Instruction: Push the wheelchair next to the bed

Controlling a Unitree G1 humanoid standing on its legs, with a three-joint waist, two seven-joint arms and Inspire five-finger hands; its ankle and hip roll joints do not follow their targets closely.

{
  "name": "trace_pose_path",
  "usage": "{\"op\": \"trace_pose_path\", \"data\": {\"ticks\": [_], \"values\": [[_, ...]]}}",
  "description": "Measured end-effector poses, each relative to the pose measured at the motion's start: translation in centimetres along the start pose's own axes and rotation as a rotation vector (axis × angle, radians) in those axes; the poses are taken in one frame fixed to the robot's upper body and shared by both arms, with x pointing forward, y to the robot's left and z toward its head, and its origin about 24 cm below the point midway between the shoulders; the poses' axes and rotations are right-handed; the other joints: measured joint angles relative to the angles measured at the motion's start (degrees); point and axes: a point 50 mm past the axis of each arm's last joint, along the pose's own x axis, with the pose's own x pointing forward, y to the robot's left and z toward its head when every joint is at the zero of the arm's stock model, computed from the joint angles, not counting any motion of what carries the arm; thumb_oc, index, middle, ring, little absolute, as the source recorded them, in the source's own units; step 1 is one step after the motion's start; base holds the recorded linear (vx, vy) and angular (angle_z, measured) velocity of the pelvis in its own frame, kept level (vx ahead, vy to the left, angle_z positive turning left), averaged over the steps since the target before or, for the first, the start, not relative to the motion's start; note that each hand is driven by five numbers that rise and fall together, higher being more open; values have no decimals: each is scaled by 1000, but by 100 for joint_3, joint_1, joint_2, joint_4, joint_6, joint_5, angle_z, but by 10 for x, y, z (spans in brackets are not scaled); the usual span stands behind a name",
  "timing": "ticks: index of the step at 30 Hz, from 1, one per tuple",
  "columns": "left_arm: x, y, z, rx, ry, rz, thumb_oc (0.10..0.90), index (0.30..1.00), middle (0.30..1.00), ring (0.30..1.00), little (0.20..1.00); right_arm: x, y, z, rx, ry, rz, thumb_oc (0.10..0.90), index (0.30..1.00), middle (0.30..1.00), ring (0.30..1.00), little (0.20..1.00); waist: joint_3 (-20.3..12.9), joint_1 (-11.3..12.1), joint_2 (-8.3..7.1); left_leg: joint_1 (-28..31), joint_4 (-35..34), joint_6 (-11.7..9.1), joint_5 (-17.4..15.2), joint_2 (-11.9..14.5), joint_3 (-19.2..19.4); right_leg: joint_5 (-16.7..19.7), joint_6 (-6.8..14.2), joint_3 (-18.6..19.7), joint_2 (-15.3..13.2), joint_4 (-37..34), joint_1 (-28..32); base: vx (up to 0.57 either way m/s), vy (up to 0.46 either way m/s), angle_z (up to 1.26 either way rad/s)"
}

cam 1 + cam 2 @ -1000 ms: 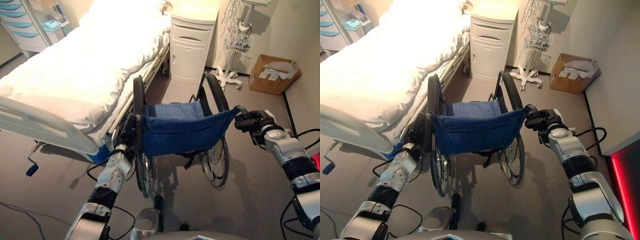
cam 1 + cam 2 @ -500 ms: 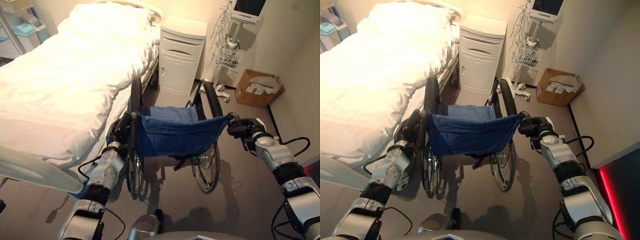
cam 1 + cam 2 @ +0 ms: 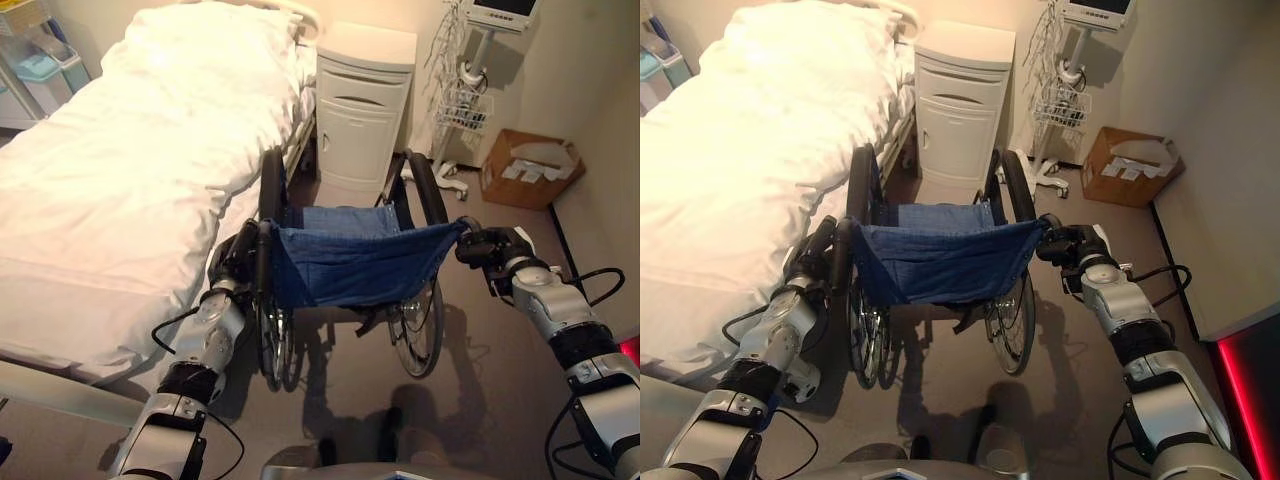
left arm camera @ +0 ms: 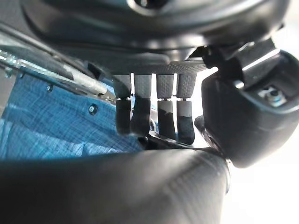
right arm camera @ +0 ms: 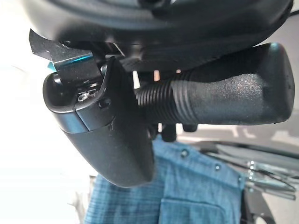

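Left eye view: wheelchair (image 3: 350,262) faces the nightstand (image 3: 362,105), lengthwise beside bed (image 3: 120,180), only right hand gripping a handle.

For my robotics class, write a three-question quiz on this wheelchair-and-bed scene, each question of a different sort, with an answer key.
1. True or false: the wheelchair stands on the far side of the bed from the robot.
2. What does the right hand grip?
A. the bed rail
B. the wheelchair's push handle
C. the bedside cabinet
3. Fill in: the left hand is shut beside the wheelchair's other ____.

Key:
1. False; it stands alongside the bed, directly in front of the robot.
2. B
3. push handle
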Motion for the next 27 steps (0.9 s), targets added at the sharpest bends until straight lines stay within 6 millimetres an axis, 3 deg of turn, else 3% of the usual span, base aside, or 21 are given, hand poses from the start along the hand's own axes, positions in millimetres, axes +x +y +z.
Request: {"op": "trace_pose_path", "data": {"ticks": [5, 6, 8, 10, 12, 17, 20, 27], "values": [[-2, 2, -4, 2, 9, -4, 400, 300, 300, 300, 300, -5, -3, -3, -8, -4, -11, 400, 300, 300, 300, 300, -58, -218, -78, 94, 73, -179, -98, 10, -368, -7, -18, 180, 89, -83, 331, 152, -168, 35], [-2, 2, -4, 1, 11, -3, 400, 300, 300, 300, 300, -5, -3, -3, -9, -3, -11, 400, 300, 300, 300, 300, -69, -221, -94, 71, 166, -248, -150, 29, -396, 177, -186, 195, 126, -214, 474, 166, -266, 28], [-2, 2, -6, 2, 17, -1, 400, 300, 300, 300, 300, -5, -3, -5, -8, 2, -9, 400, 300, 300, 300, 300, -71, -299, -97, 44, 309, -395, -267, 115, -521, 300, -278, 155, 208, -288, 628, 114, -203, 35], [-2, 2, -8, 2, 26, -1, 400, 300, 300, 300, 300, -6, -3, -9, -9, 13, -11, 400, 300, 300, 300, 300, -102, -297, -151, 32, 343, -476, -384, 189, -392, 479, -484, 129, 228, -295, 722, 79, -153, 31], [-2, 1, -12, -3, 39, 1, 400, 300, 300, 300, 300, -6, -3, -10, -10, 15, -11, 400, 300, 300, 300, 300, -157, -416, -126, -47, 431, -565, -506, 440, -66, 446, -692, 120, 330, -254, 765, 76, -157, 39], [-2, 0, -13, -5, 40, 1, 400, 300, 300, 300, 300, -7, -6, -10, -15, 12, -16, 400, 300, 300, 300, 300, -174, -424, -63, -206, 770, -804, -624, 708, 106, 309, -894, 86, 515, -163, 761, 73, -84, 14], [-2, 1, -12, -6, 37, 2, 400, 300, 300, 300, 300, -7, -6, -8, -15, 4, -15, 400, 300, 300, 300, 300, -184, -429, -57, -222, 722, -881, -587, 771, 296, 316, -911, 71, 548, -207, 760, 77, 47, 3], [-2, -3, -14, -4, 42, -11, 400, 300, 300, 300, 300, -8, -10, -11, -19, 9, -25, 400, 300, 300, 300, 300, -247, -415, -32, -60, 199, -787, -343, 739, 414, 512, -832, 91, 552, -591, 843, 62, 44, -1]]}}
